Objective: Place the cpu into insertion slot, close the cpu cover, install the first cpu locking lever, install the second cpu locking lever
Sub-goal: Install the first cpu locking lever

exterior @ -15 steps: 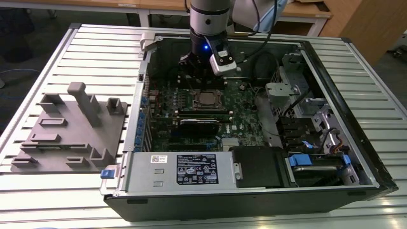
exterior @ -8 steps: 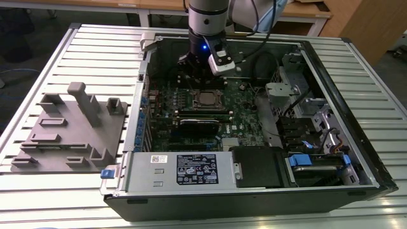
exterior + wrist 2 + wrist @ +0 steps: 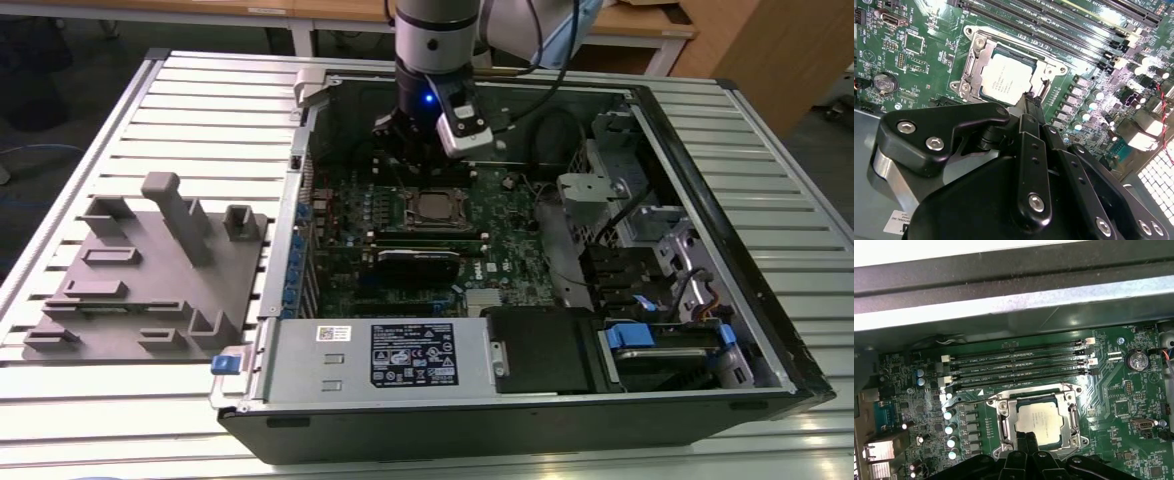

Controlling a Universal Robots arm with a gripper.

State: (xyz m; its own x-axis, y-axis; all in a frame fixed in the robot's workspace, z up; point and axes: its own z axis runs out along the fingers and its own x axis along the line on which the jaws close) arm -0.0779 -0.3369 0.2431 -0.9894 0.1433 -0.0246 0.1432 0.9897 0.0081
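Just above the exterior view's middle, the cpu (image 3: pixel 430 205) lies flat in the insertion slot (image 3: pixel 1006 50), framed by the cpu cover (image 3: pixel 978 60), with the pincer (image 3: pixel 1030 100), narrow with fingertips together, at its edge.

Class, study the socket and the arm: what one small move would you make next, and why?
Probably press the locking lever down toward its latch. The cpu already lies under the closed cpu cover. The gripper, jaws together, sits right beside that lever, which appears to stand up unlatched.
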